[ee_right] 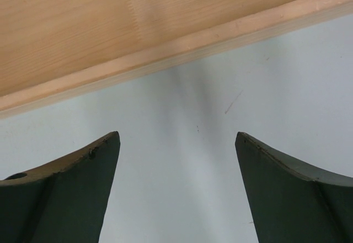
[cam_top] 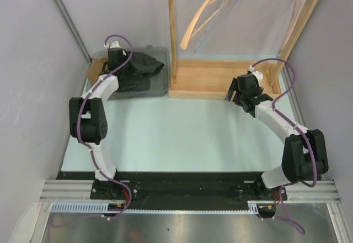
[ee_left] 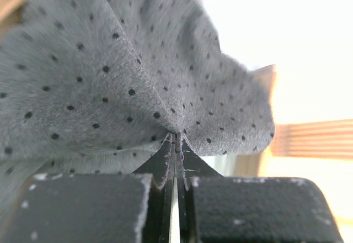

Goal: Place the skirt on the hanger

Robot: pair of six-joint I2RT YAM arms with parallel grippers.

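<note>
The skirt [cam_top: 140, 69] is dark grey with small black dots and lies bunched in a clear bin [cam_top: 160, 91] at the back left. My left gripper [cam_top: 122, 70] is raised over the bin and shut on a fold of the skirt [ee_left: 110, 77], which fills the left wrist view above the closed fingertips [ee_left: 167, 146]. Two hangers [cam_top: 212, 14], one pale wood and one light blue, hang from the wooden rack at the back centre. My right gripper [cam_top: 236, 93] is open and empty, above the table by the rack's base [ee_right: 110, 27].
The wooden rack [cam_top: 215, 80] has a flat base tray and upright posts [cam_top: 172, 33] at the back. Grey walls close in left and right. A second post leans at the back right [cam_top: 300, 27].
</note>
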